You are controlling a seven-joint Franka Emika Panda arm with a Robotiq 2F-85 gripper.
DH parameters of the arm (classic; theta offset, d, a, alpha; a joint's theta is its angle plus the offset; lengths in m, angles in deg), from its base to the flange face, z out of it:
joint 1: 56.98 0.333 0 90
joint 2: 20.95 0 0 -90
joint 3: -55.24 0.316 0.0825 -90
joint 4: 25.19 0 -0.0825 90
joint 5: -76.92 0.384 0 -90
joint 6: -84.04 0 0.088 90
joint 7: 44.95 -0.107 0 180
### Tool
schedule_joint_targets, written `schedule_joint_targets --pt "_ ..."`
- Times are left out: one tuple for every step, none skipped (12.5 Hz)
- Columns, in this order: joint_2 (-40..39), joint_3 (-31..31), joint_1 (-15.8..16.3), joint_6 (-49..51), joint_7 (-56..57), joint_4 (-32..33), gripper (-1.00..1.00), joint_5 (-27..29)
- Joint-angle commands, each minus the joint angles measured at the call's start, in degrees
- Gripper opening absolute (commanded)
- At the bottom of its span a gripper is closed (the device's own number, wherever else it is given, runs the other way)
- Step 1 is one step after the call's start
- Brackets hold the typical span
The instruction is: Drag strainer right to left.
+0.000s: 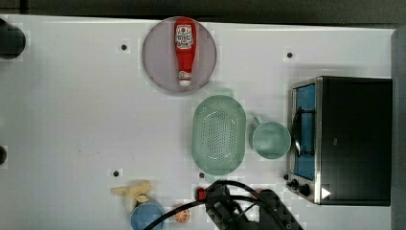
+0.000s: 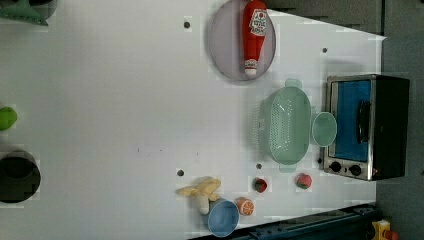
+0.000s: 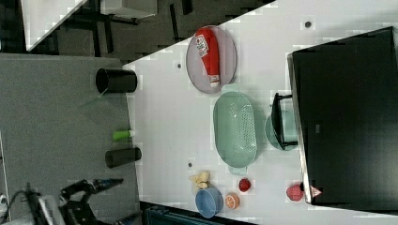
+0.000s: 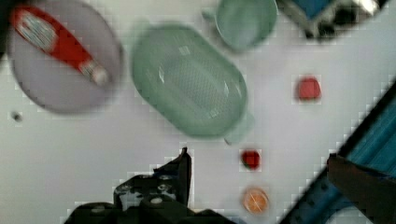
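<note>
Top view: the pale mint-green oval plastic strainer (image 1: 219,134) with its grid of small holes lies on the white desk (image 1: 72,120), nearer the edge where the black and silver toaster oven (image 1: 342,140) stands than the opposite edge; the round mint-green mug (image 1: 271,139) sits just beside its rim, and the grey round plate (image 1: 158,67) carrying the red ketchup bottle (image 1: 184,50) lies close to one end; the black claw (image 1: 225,206) hangs over the desk edge just off the strainer's other end, apart from it, and I cannot tell how far its fingers are spread; the likely risk is a shallow catch on the smooth wide rim, so the strainer slips free or swivels into the plate.

Left view: the strainer (image 2: 287,125) lies between plate (image 2: 220,55) and a small red toy fruit (image 2: 259,184), with the mug (image 2: 324,128) touching or nearly touching it; a tilted pull could tip the mug.

Right view: the strainer (image 3: 234,129) has bare desk (image 3: 159,122) on the side away from the oven (image 3: 347,122), so the path looks free.

Wrist view: the strainer (image 4: 189,86) lies ahead of the claw, untouched; nothing is held.
</note>
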Motion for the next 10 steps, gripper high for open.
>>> schedule_joint_targets --pt "-10.7 0.7 -0.2 -7.9 1.2 5.4 1.0 0.5" --pt "-13.2 0.9 -0.2 -12.1 -0.8 6.6 1.0 0.5" --pt "-15.9 1.1 -0.2 -15.9 -3.5 7.8 1.0 0.5" --pt "-18.9 1.2 -0.2 -19.0 -6.4 8.7 1.0 0.5" --pt "-22.1 1.3 -0.2 -21.8 -9.4 9.3 1.0 0.5" --pt "-25.4 1.5 -0.2 -24.3 -12.5 9.6 1.0 0.5" --pt "-28.8 1.5 -0.2 -27.0 -16.1 9.8 1.0 0.5" --pt "-32.2 1.6 -0.2 -29.9 -19.4 9.8 1.0 0.5" --pt "-35.7 1.6 -0.1 -32.9 -22.0 9.8 1.0 0.5" --pt "-39.1 1.7 -0.1 -36.3 -24.1 9.8 1.0 0.5"
